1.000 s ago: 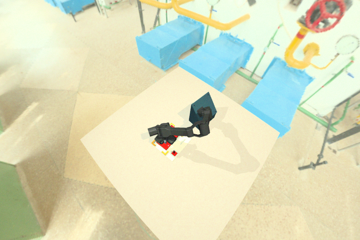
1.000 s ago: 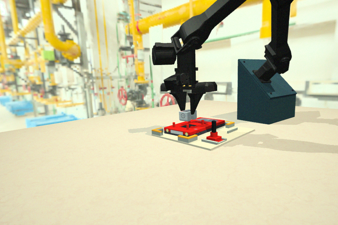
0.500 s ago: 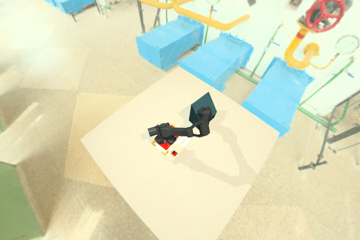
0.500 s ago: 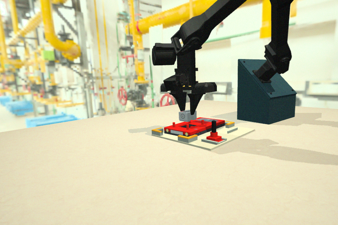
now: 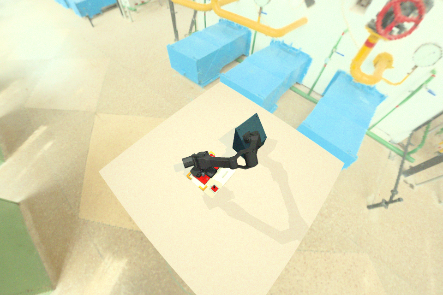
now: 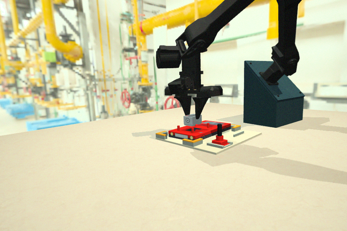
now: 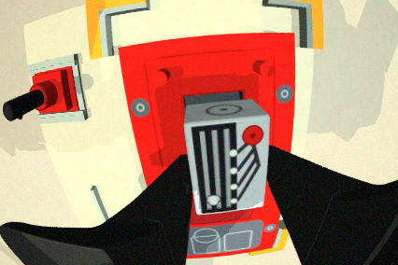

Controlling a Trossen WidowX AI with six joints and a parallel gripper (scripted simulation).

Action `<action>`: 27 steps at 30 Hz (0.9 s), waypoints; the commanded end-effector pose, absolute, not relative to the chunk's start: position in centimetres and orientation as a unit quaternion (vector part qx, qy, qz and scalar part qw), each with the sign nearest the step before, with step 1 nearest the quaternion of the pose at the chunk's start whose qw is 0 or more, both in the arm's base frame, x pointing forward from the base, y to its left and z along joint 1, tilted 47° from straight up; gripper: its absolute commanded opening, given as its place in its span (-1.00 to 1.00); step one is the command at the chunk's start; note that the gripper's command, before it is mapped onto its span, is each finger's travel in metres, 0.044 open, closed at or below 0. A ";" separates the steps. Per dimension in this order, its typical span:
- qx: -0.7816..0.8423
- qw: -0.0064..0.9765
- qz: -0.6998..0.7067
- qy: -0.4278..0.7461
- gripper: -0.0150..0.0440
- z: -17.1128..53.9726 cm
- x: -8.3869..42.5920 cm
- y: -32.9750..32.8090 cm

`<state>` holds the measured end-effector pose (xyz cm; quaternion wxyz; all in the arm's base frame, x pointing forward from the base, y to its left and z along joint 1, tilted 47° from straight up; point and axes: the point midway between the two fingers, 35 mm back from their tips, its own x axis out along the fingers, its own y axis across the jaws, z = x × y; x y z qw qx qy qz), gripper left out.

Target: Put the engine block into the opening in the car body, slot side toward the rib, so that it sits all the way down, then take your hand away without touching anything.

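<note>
Wrist view: gripper [image 7: 226,190] closed on block [image 7: 226,156], pinched at both sides. Block held just above car body [image 6: 200,130], over opening [image 7: 211,97]; bottom appears at or near rim in exterior view, contact not discernible. Grasp and transport judged done. Left: slot-to-rib check (rib not discernible), lowering, full seating, release, clean withdrawal past lever [image 6: 219,130].

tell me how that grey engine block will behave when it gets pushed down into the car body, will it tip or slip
The engine block looks like a stiff, flat-sided box, so it should not flex or roll. The gripper pinches only its upper part, so it might pivot slightly if an edge catches the opening in the red car body. Its smooth faces suggest it could slip upward between the fingers under resistance.
</note>
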<state>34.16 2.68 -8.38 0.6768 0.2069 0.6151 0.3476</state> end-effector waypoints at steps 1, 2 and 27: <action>0.206 0.676 0.349 0.615 0.05 -8.5 34.1 2.8; 0.206 0.676 0.349 0.615 0.05 -8.5 34.1 2.8; 0.210 0.675 0.346 0.617 0.05 -8.9 34.1 3.3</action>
